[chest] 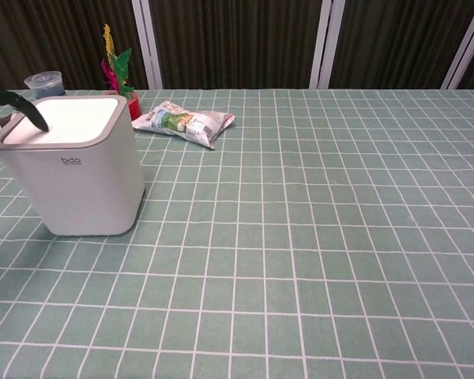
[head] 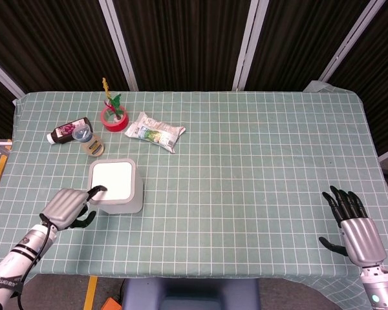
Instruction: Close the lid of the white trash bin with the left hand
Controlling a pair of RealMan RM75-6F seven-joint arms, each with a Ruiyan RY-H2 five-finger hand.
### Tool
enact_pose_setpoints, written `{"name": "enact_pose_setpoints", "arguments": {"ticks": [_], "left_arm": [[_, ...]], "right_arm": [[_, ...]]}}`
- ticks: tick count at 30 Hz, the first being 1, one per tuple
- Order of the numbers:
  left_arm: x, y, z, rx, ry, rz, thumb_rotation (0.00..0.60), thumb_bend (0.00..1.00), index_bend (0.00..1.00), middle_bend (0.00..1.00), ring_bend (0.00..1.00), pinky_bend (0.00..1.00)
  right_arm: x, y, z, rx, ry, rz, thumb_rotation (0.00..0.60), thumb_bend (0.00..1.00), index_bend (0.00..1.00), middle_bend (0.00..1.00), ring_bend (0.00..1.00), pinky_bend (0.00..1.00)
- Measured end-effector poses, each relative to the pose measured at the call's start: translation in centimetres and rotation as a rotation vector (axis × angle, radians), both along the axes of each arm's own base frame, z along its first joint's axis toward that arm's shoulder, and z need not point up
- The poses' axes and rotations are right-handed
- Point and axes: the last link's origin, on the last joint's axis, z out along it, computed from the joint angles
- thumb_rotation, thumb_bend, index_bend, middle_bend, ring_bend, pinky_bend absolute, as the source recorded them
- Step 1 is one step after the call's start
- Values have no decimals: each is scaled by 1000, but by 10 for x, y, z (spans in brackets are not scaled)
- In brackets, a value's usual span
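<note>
On the checked tablecloth (head: pixel 246 168), white trash bin (head: pixel 115 186) under left hand (head: pixel 66 208) fingers (chest: pixel 20 105).

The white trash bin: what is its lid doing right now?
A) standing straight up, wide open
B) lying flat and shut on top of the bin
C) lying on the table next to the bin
B: the lid lies flat on the white trash bin, with the left hand reaching one of its fingers over the lid's edge.
</note>
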Motion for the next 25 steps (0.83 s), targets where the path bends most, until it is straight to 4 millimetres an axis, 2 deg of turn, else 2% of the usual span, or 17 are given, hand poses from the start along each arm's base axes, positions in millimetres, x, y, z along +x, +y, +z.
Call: {"name": "enact_pose_setpoints", "arguments": {"ticks": [3,4,6,8,9,10,11,14,17,20,25], "left_arm": [[5,-6,9,76,-39,-70,600,497,62,792,806,997],[7,-8,12,101,-49,-96,600,495,57,727,720,968],[7,-18,21,161,-68,-158,600,491,54,603,564,834],[3,-31,29,227,-77,-209,600,482,47,373,312,485],[-2,-39,32,256,-77,-221,600,478,45,296,232,370],[-8,-46,35,285,-74,-225,600,470,42,172,108,209],[-16,-54,38,315,-68,-221,600,462,43,89,42,128],[-50,-83,45,427,-44,-170,600,449,47,0,0,36],[-80,-103,43,493,-53,-127,600,444,76,0,0,10],[-105,-115,37,508,-76,-106,600,443,77,0,0,0],[-123,-123,30,518,-107,-98,600,443,82,0,0,0]], "right_arm": [[0,1,0,1,1,2,600,210,0,0,0,0],[0,1,0,2,2,3,600,210,0,0,0,0],[0,1,-1,6,5,3,600,210,0,0,0,0],[1,1,-2,11,6,5,600,209,0,0,0,0],[1,2,-2,13,6,6,600,210,0,0,0,0],[1,2,-2,14,5,7,600,210,0,0,0,0],[1,2,-2,15,5,8,600,210,0,0,0,0],[2,3,-3,16,6,12,600,210,0,0,0,0],[2,4,-3,15,6,11,600,210,0,0,0,0],[2,4,-1,1,-1,4,600,210,0,0,0,0],[3,8,1,-7,-4,10,600,210,0,0,0,0]]}}
